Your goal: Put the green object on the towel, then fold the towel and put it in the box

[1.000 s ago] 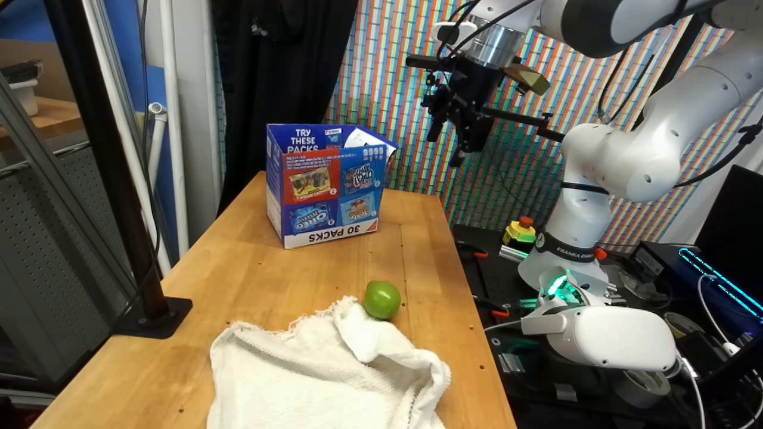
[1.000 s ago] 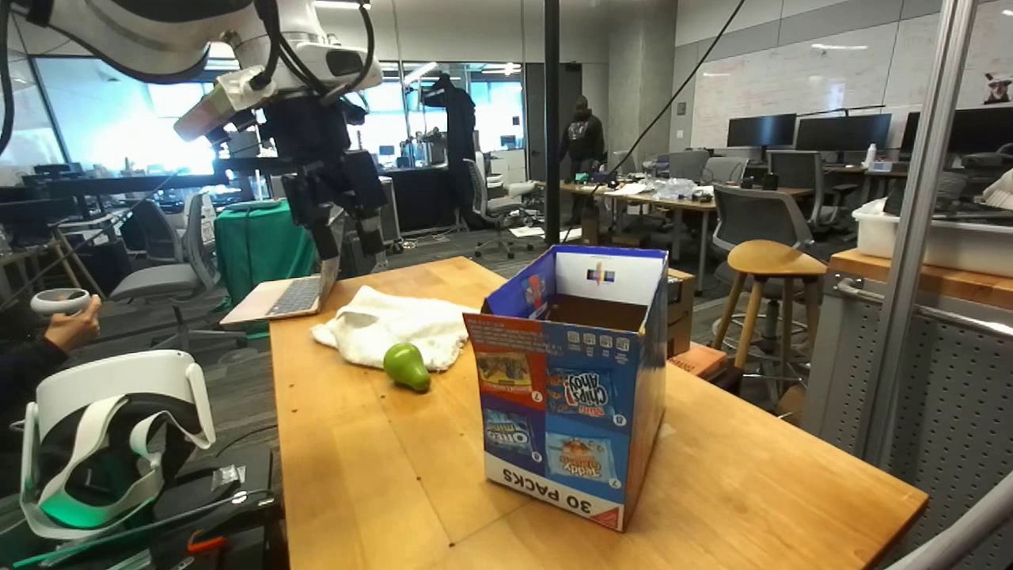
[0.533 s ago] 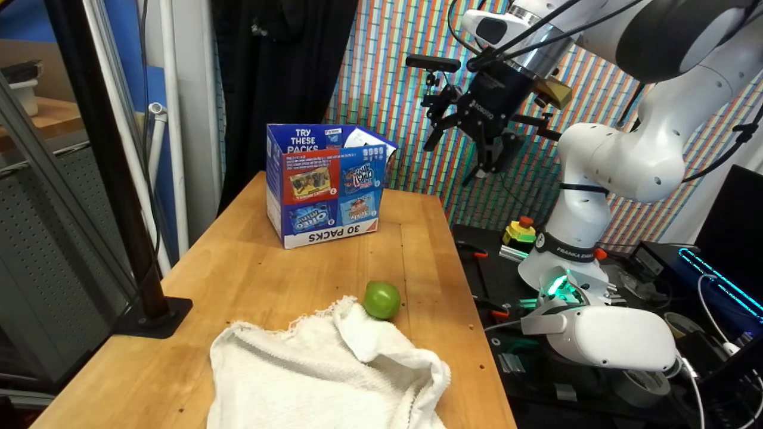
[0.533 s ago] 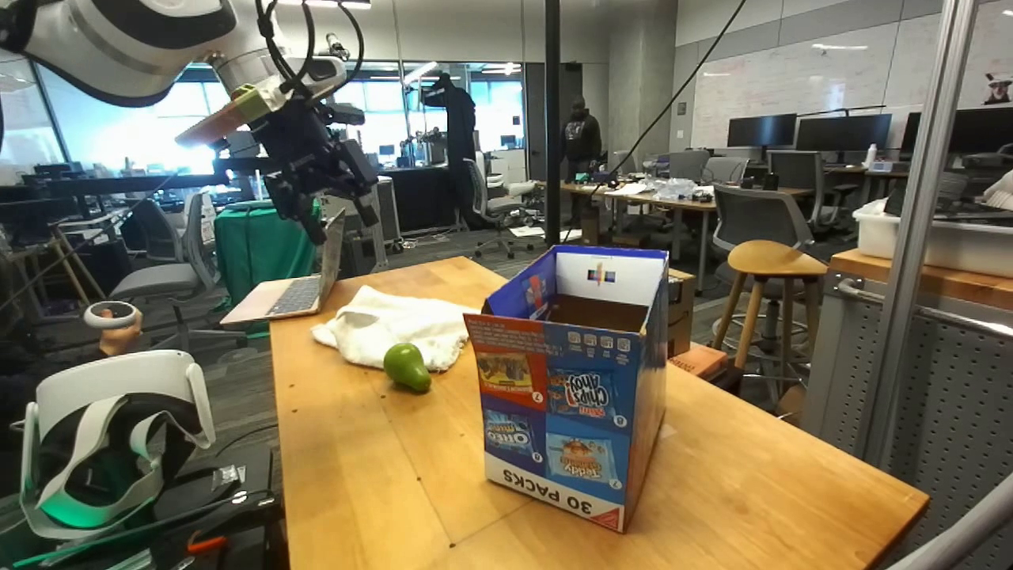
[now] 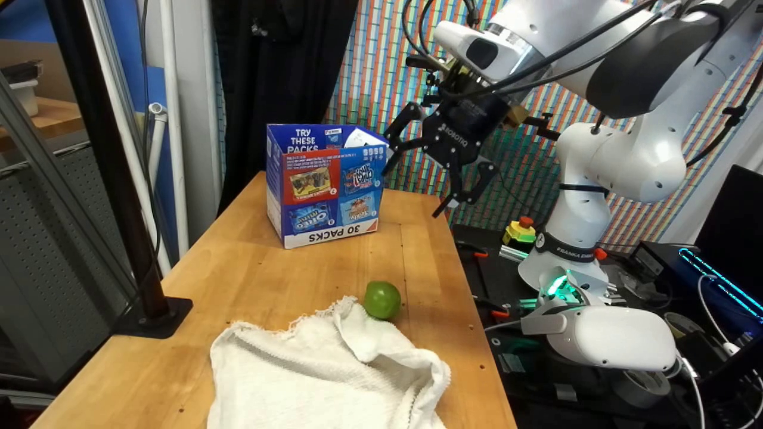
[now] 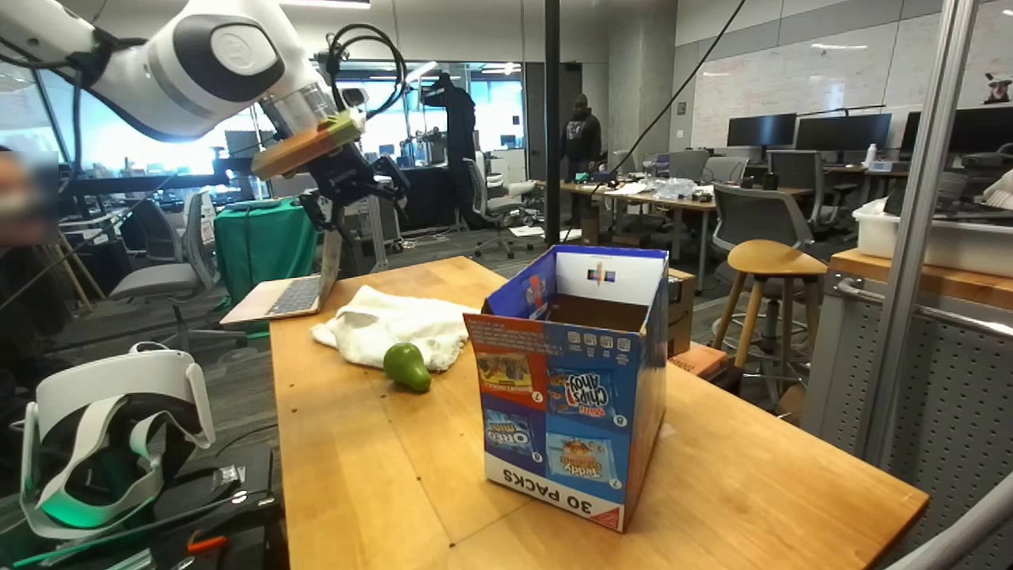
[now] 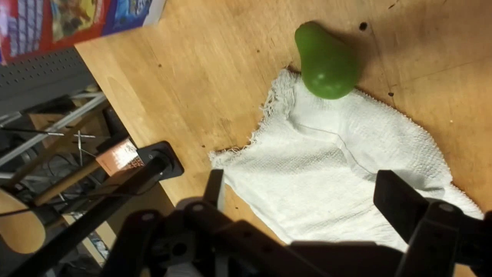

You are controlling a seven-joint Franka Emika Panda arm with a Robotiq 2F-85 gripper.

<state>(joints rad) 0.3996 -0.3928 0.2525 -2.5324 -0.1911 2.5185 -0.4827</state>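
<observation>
Surface: pale-brown wooden table (image 5: 298, 274) with seams and small dark holes, in a carpeted room with a long whiteboard (image 6: 791, 91) and a round-seated wooden stool (image 6: 775, 257). Black pole (image 5: 149, 292) on a square foot stands at the table's edge; an open pinkish laptop (image 6: 297, 297) shows by one corner, its support unclear. Blue cardboard carton (image 6: 550, 412), printed with red and white panels, stands upright, top open, large front lettering upside down. Off-white woven cloth towel (image 7: 319, 204) lies rumpled, one side fringed. Glossy green pear-shaped object (image 7: 326, 65) lies on its side at the towel's edge, neck over bare wood; whether the broad end bears on the cloth or only against it, cannot tell. Black two-fingered gripper (image 7: 300, 173) hangs tilted in the air, jaws spread wide, apart from both. Wrist view: gripper body covers the towel's lower part; only a corner of the carton shows. Dark brown inside the carton: wall or floor, unclear. In an exterior view a person (image 6: 24, 206) at the left edge is blurred and cut off.
</observation>
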